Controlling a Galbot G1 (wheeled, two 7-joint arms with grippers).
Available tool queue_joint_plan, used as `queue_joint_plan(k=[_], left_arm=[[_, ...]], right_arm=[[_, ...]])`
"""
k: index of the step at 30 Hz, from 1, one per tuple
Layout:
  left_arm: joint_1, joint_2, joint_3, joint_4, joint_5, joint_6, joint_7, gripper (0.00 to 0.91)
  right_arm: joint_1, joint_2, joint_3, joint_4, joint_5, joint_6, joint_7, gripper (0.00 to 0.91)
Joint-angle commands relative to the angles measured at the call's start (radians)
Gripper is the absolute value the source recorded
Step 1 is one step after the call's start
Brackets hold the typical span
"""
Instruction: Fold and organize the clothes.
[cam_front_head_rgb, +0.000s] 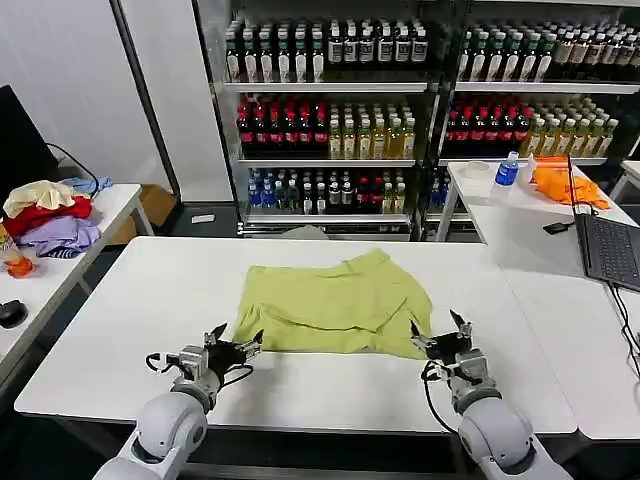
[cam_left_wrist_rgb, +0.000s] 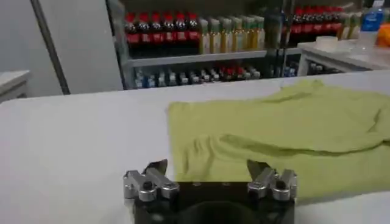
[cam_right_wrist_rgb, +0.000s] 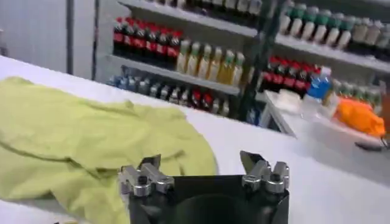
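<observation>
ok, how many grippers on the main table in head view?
2. The left gripper sits open at the near-left corner of the lime T-shirt. The right gripper sits open at the shirt's near-right corner. Neither is closed on the fabric.

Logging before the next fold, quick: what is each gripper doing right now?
Left gripper: open, holding nothing, at the lime cotton T-shirt's near left corner.
Right gripper: open, holding nothing, at its near right corner.
</observation>
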Motion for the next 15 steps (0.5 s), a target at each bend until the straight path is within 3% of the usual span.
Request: queue_joint_plan(k=[1,2,6,15], left_arm=[[-0.01,-0.009,0.004,0.06,0.001,-0.004,-0.003,0.101],[-0.012,-0.01,0.005,0.063,0.002,-0.004,-0.003,0.081],[-0.016,-0.011,0.008,0.078,0.002,-0.005,-0.003,0.02],[-0.01,-0.005,0.01,0.081,0.001,-0.006,0.0,0.02]], right_arm=[[-0.02,0.004,0.028,-0.041,0.114,-0.049,0.01,0.091],[-0.02,0.007,0.023,-0.045,0.121,-0.051,0.009,0.0],[-0.018,0.016,0.006,-0.056,0.138,-0.04,0.011,0.0],[-0.022,0.019,-0.001,-0.053,0.136,-0.033,0.01,0.0]])
